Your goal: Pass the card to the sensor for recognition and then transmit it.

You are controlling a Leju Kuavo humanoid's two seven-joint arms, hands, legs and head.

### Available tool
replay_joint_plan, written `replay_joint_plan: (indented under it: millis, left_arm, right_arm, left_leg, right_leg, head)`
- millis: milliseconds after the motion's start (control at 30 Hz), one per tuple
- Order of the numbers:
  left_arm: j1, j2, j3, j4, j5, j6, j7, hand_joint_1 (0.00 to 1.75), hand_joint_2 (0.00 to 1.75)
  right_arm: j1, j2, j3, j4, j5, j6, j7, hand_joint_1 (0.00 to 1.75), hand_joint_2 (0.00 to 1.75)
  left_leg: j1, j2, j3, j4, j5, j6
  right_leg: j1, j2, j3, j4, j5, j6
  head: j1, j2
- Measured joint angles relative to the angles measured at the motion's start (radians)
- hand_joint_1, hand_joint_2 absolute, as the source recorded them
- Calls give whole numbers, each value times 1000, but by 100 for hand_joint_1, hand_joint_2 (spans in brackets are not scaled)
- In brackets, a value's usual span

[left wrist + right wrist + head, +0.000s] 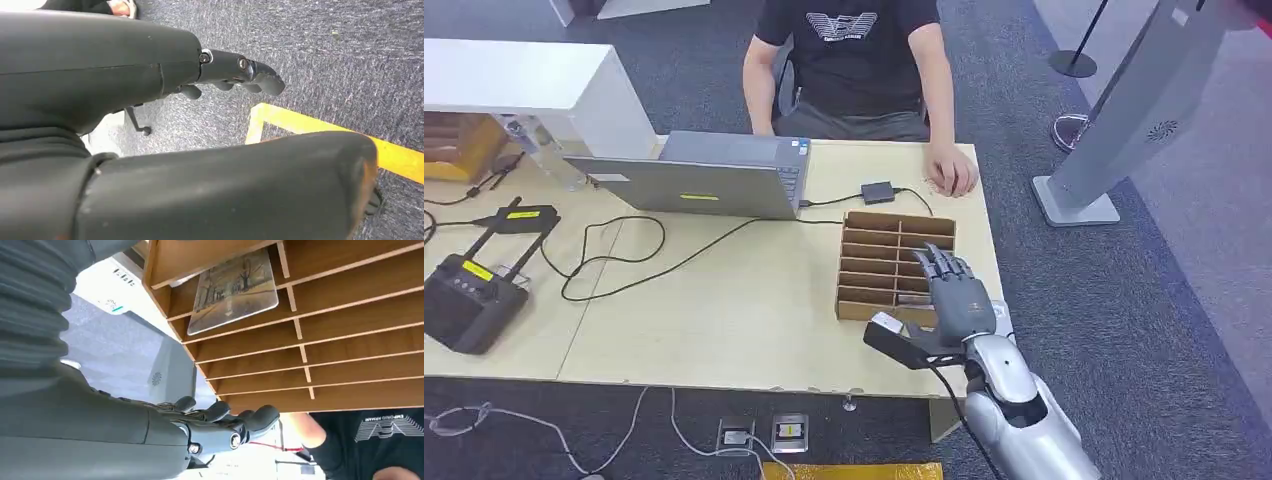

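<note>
Fingers (pixel 939 265) on the right hand (pixel 954 300) are spread and holding nothing, hovering over the slotted wooden rack (pixel 874 262) on the counter (pixel 724 310); card (pixel 233 290) leans in a slot beside the palm; left hand (pixel 150 70) hangs idle, so right's nearer.

Bright, even indoor light; soft shadows, wrist views slightly blurred close up.

card (pixel 233 291) in slotted rack (pixel 876 262), laptop (pixel 714 175) left of rack
</note>
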Motion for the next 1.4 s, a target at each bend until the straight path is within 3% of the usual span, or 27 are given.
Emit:
replay_joint_plan:
  millis: [1300,1333,1367,1400]
  left_arm:
    - [-8,-11,0,0,1,1,-8,0,0]
    - [-8,-11,0,0,1,2,-9,0,0]
    - [-8,-11,0,0,1,1,-9,0,0]
    - [-8,-11,0,0,0,1,-9,0,0]
  right_arm:
    - [-7,8,29,111,38,-77,-3,0,175]
    - [-7,8,29,111,38,-77,-3,105,175]
    - [-7,8,29,112,38,-77,0,145,175]
    - [-7,8,29,113,39,-77,3,175,175]
  left_leg:
    - [0,0,0,0,0,0]
    - [0,0,0,0,0,0]
    - [0,0,0,0,0,0]
    - [0,0,0,0,0,0]
  right_leg:
    - [0,0,0,0,0,0]
    - [0,0,0,0,0,0]
    - [0,0,0,0,0,0]
    - [0,0,0,0,0,0]
  head:
    - [0,0]
    - [0,0]
    - [0,0]
    - [0,0]
